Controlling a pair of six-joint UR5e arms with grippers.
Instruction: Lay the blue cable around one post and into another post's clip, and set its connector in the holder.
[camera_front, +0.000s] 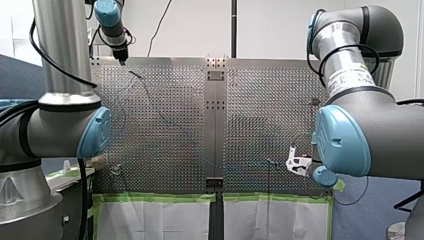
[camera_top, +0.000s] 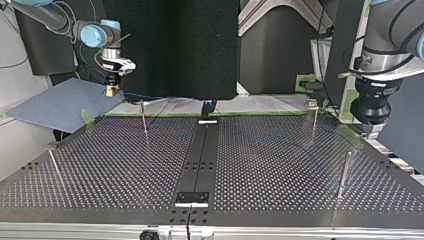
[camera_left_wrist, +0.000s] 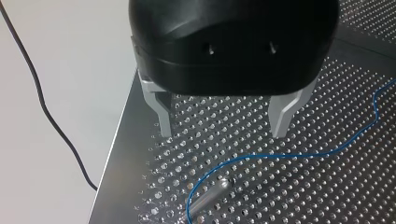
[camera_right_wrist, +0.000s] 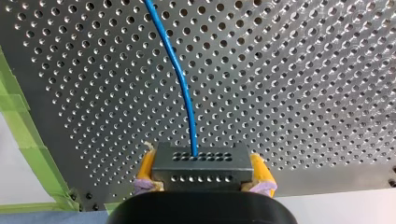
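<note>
- Blue cable (camera_right_wrist: 183, 79) leaves the middle of the connector (camera_right_wrist: 201, 161) and runs away across the perforated table (camera_right_wrist: 303, 70).
- The connector is clamped at both ends between the yellow pads (camera_right_wrist: 145, 168) of my right gripper (camera_right_wrist: 201, 170). It is held clear of the table, close to the edge with the green tape (camera_right_wrist: 23, 126).
- In the top view my right gripper (camera_top: 112, 91) hangs at the left, just past the table's far edge and beside a grey-blue mat (camera_top: 55, 105).
- In the left wrist view the cable (camera_left_wrist: 299, 156) snakes over the holes and bends round the foot of a metal post (camera_left_wrist: 212, 193).
- My left gripper (camera_left_wrist: 223, 133) is black, with its metal fingers (camera_left_wrist: 163, 116) spread wide and nothing between them. The post and the cable's bend lie just ahead of the fingers, apart from them.
- In the front view my left gripper (camera_front: 121, 57) is over the table's far left corner and my right gripper (camera_front: 298, 164) is at the near right, so the two are well apart.
- Other thin posts (camera_top: 345, 175) stand upright on the table.
- A black wire (camera_left_wrist: 42, 102) hangs beyond the table's edge, beside my left gripper.
</note>
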